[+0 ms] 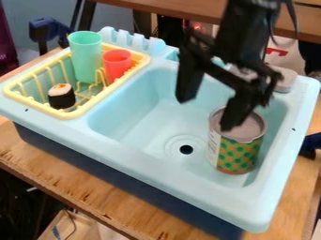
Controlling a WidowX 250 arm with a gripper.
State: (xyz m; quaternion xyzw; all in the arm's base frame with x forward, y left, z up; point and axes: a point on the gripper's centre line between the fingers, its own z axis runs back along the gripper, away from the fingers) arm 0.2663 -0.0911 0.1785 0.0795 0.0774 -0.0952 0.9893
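Wooden table [94, 194] nearest, beneath a light blue sink [156, 165]. Upright in its basin, beside the drain [186, 149]: an open-topped tin can [241, 153], probably light, stiff, slightly slippery, best pinched by rim and wall. Above, a gripper [206, 114], fingers spread wide, holding nothing, one tip at the can's mouth. Opposite: a yellow rack [67, 114] with two cups [85, 56] and toy sushi [61, 97].

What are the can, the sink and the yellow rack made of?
The can looks like metal with a paper label: thin grey rim, patterned wrap. The sink seems smooth, satiny molded plastic, going by its even pale blue and rounded edges. The yellow rack has a smooth, even color; it could be plastic or coated wire.
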